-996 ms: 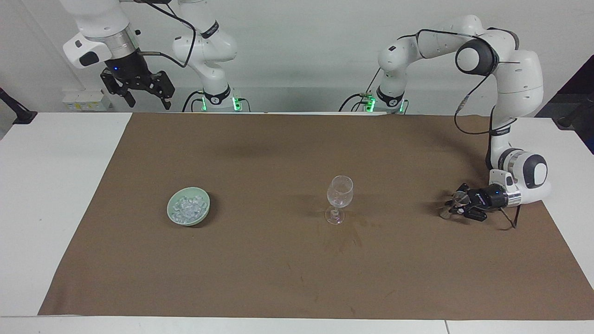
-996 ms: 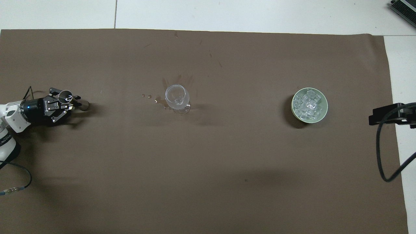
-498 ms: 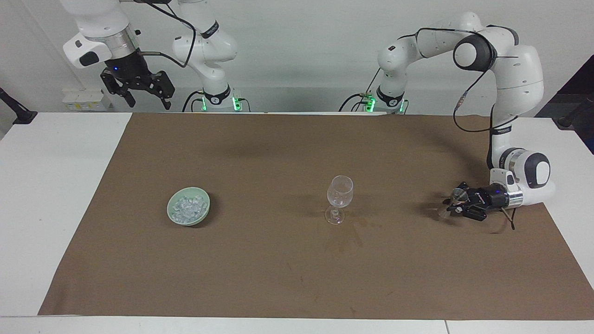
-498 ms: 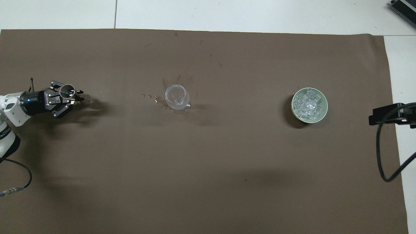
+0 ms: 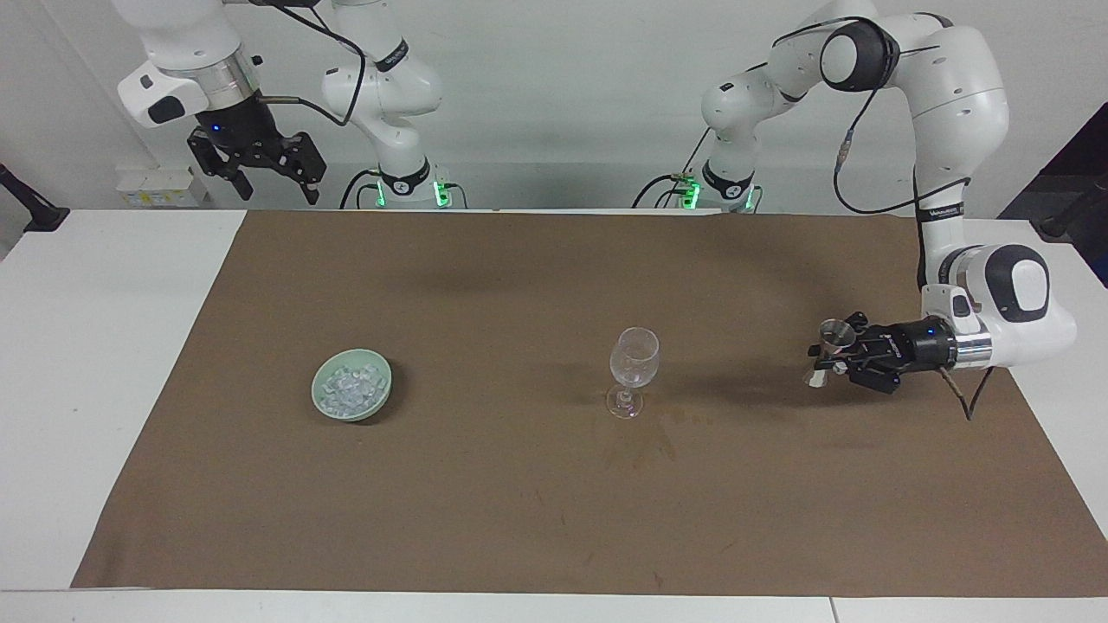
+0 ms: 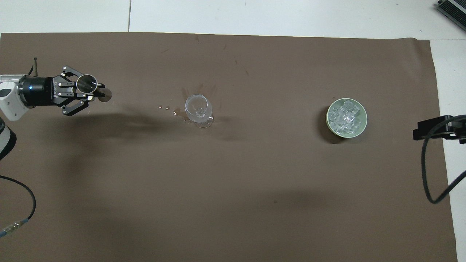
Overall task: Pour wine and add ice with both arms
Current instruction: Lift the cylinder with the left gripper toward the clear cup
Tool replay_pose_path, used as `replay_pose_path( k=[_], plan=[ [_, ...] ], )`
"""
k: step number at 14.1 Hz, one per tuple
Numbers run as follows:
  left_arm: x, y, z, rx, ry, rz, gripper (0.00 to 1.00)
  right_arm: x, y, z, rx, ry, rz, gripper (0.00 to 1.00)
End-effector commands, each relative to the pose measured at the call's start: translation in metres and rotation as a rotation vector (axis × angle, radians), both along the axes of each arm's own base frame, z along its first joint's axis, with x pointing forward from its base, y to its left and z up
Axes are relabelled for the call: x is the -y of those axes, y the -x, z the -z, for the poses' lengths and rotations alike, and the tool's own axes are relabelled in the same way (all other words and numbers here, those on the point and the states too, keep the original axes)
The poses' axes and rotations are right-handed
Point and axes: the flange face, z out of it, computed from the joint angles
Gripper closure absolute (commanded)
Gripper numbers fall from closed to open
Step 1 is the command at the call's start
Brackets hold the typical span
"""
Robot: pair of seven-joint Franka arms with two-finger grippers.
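Now my left gripper (image 5: 829,355) is clamped on a small metal measuring cup (image 5: 834,333), lifted above the brown mat (image 5: 519,484) at the left arm's end.
I see the empty wine glass (image 5: 634,370) upright mid-mat, and the ice (image 5: 350,387) piled in the green bowl (image 5: 378,396) toward the right arm's end; my right gripper (image 5: 260,169) waits high above the table edge, jaws wide.

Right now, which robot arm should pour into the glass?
Left. Its gripper holds a small metal cup in the air toward the wine glass. The right gripper waits up high, open, empty.
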Motion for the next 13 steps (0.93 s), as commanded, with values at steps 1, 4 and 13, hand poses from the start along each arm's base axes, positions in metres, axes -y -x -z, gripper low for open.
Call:
replay_pose_path(
  k=[1, 4, 13],
  plan=[
    [0.049, 0.006, -0.017, 0.011, -0.029, 0.026, 1.00, 0.003, 0.005, -0.002, 0.003, -0.028, -0.012, 0.00],
    [0.081, 0.016, -0.013, -0.010, -0.033, 0.034, 1.00, 0.003, 0.005, -0.002, 0.003, -0.028, -0.011, 0.00],
    [0.145, 0.033, -0.007, -0.039, -0.089, -0.026, 1.00, 0.003, 0.005, -0.002, 0.003, -0.028, -0.011, 0.00]
  ],
)
